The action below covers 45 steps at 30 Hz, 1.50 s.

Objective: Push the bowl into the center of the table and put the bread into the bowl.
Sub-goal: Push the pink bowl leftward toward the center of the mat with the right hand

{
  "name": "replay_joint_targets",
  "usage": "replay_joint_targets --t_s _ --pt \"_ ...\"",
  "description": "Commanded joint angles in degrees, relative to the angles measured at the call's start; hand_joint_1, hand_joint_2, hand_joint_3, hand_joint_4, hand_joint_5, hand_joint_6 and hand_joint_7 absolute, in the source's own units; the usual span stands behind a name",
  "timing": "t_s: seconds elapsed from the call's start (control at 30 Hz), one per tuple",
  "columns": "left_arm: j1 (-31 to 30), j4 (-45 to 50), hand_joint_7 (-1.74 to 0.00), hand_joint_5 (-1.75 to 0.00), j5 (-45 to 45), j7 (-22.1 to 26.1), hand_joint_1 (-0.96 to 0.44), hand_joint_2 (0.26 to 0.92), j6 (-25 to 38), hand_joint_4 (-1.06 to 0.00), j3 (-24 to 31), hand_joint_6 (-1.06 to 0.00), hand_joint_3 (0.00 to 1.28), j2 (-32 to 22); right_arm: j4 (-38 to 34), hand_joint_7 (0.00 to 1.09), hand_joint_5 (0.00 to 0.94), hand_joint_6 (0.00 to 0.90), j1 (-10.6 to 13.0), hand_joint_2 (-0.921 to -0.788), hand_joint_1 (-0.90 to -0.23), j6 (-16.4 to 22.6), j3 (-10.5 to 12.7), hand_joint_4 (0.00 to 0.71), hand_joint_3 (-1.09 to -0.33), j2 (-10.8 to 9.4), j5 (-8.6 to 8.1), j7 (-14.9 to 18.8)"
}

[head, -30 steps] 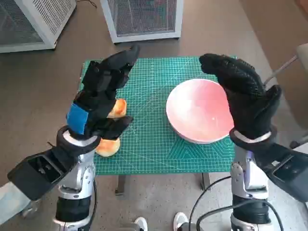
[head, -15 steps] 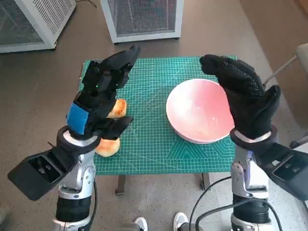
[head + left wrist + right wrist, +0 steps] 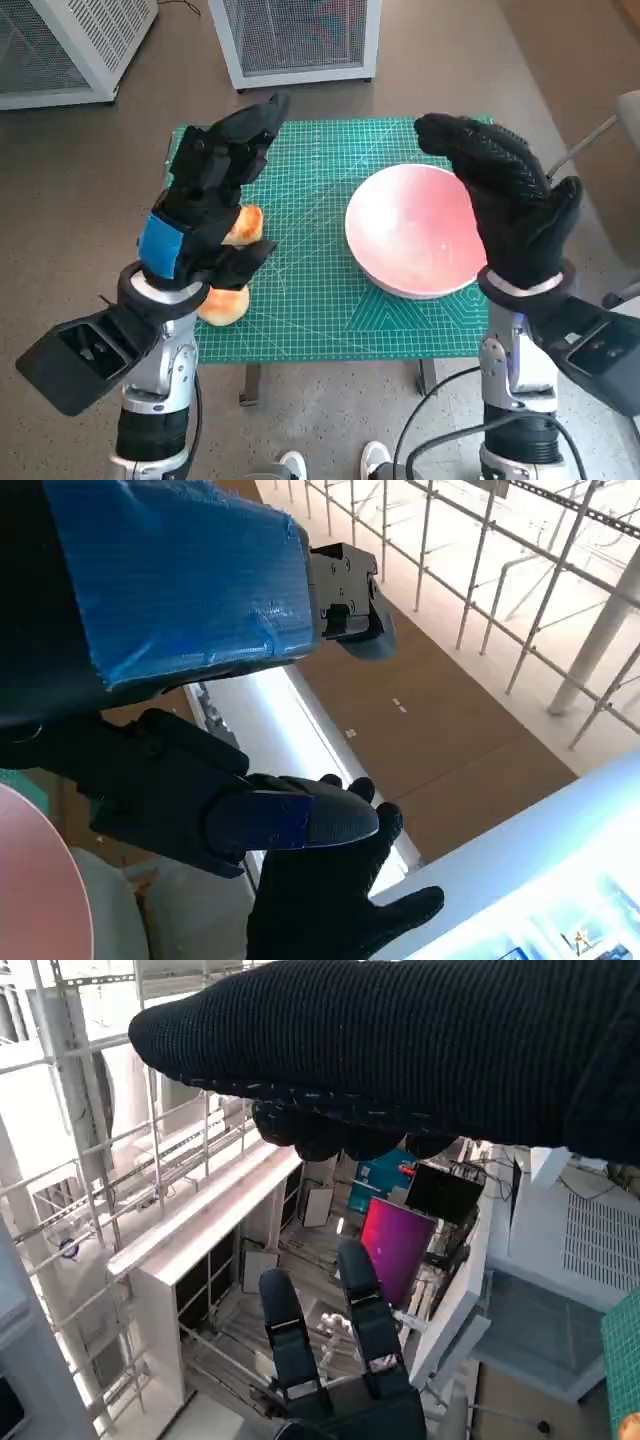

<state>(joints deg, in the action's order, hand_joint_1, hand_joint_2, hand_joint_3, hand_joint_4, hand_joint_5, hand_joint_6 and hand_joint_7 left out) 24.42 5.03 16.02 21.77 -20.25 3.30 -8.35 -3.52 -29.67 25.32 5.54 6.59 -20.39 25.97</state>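
Note:
A pink bowl sits on the right half of the green cutting mat; a sliver of the pink bowl shows in the left wrist view. Two pieces of bread lie at the mat's left: one bread piece and another bread piece near the front edge, both partly hidden by my left hand. That hand hovers above them, fingers spread, holding nothing. My right hand is raised over the bowl's right rim, fingers apart and empty. The right hand also appears in the left wrist view, the left hand in the right wrist view.
Two white mesh-sided cabinets stand on the floor beyond the table, one white cabinet behind the middle and another cabinet at the far left. A metal bar slants in at the right. White shoes show below the table's front edge.

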Motion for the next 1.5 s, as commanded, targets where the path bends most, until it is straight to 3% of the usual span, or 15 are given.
replay_joint_targets --t_s 0.03,0.4,0.6,0.7,0.77,0.9,1.07,1.2,1.5 --pt "-0.42 -0.32 -0.68 -0.01 0.18 -0.19 -0.55 0.921 -0.54 -0.16 0.25 0.0 0.38 0.31 -0.4 0.75 0.0 0.065 0.38 -0.921 -0.372 -0.25 -0.01 0.439 -0.447 0.26 -0.14 0.39" --pt "-0.41 -0.31 -0.68 -0.01 -0.05 -0.26 -0.55 0.921 -0.68 -0.16 0.09 0.0 0.38 0.42 -0.28 0.75 0.0 0.066 0.54 -0.921 -0.374 -0.22 0.24 0.44 -0.446 0.34 -0.47 0.46" --pt "-0.28 -0.48 -0.68 -0.01 -0.12 -0.2 -0.55 0.921 -0.74 -0.16 0.15 0.0 0.38 0.32 -2.26 0.74 0.0 0.078 -0.03 -0.921 -0.371 0.57 1.87 0.433 -0.443 1.5 -1.51 1.55" --pt "-0.27 -0.4 -0.68 -0.01 -0.08 -0.16 -0.55 0.921 -0.7 -0.16 0.2 0.0 0.38 0.21 -8.36 0.7 0.001 0.098 -2.42 -0.921 -0.368 2.52 4.67 0.43 -0.443 3.3 -2.45 2.86" --pt "-0.26 -0.34 -0.68 -0.01 -0.01 -0.11 -0.55 0.921 -0.66 -0.16 0.27 0.0 0.38 0.11 -13.03 0.69 0.001 0.107 -4.06 -0.921 -0.368 4.59 6.31 0.429 -0.444 4.14 -1.8 2.42" --pt "-0.34 -0.35 -0.68 -0.01 0.08 -0.04 -0.55 0.921 -0.73 -0.16 0.36 0.0 0.38 0.0 -22.73 0.65 0.001 0.134 -7.09 -0.921 -0.374 9.58 9.11 0.425 -0.454 5.35 1.53 -1.5" --pt "-0.47 -0.46 -0.68 -0.01 0.15 0.05 -0.56 0.921 -0.92 -0.16 0.42 0.0 0.38 -0.01 -35.3 0.62 0.001 0.146 -11.21 -0.921 -0.401 14.03 12.03 0.425 -0.471 7.31 3.56 -5.32" --pt "-0.59 -0.67 -0.67 -0.01 0.3 0.21 -0.56 0.921 -1.14 -0.16 0.53 0.0 0.38 -0.06 -42.91 0.61 0.0 0.145 -13.51 -0.921 -0.41 14.62 13.48 0.42 -0.506 8.59 3.84 -7.29" --pt "-0.65 -1.18 -0.68 -0.01 0.51 0.37 -0.56 0.921 -1.49 -0.16 0.89 0.0 0.38 -0.19 -58.6 0.61 0.007 0.171 -17.05 -0.921 -0.364 13.98 14.73 0.428 -0.549 10.58 5.02 -11.68"
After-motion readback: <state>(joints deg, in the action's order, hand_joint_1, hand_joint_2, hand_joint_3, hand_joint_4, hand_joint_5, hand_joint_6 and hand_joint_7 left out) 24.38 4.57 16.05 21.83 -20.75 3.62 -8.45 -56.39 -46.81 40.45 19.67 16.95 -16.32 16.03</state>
